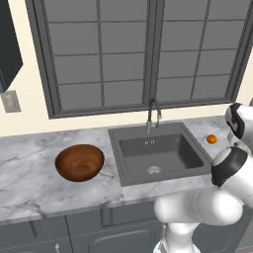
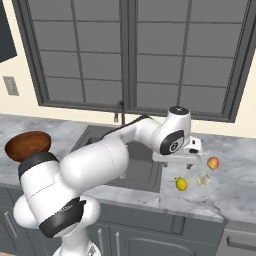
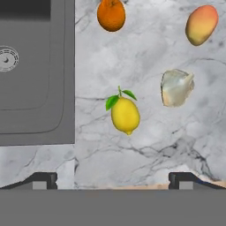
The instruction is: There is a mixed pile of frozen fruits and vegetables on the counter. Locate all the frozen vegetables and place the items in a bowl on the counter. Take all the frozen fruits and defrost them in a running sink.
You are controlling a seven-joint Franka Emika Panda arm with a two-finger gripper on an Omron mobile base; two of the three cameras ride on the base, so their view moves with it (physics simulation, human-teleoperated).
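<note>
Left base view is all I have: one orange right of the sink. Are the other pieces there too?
Observer: Yes. A yellow piece lies on the counter near the sink's front corner.
Operator: And the whitish one?
Observer: The whitish lump lies beside the yellow piece, not touching it.
Operator: The last fruit?
Observer: An orange-red piece lies farther back, past the lump.
Operator: Gripper?
Observer: The gripper is open and empty, looking down on the yellow piece.

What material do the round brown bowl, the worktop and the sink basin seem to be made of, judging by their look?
The round brown bowl looks like glossy wood: warm brown with darker grain-like streaks and a sheen. The grey-and-white worktop looks like polished marble, given its dark veins on a pale ground. The dark grey rectangular sink basin has a flat, matte surface; it may be composite or coated metal, which the look leaves open.
</note>
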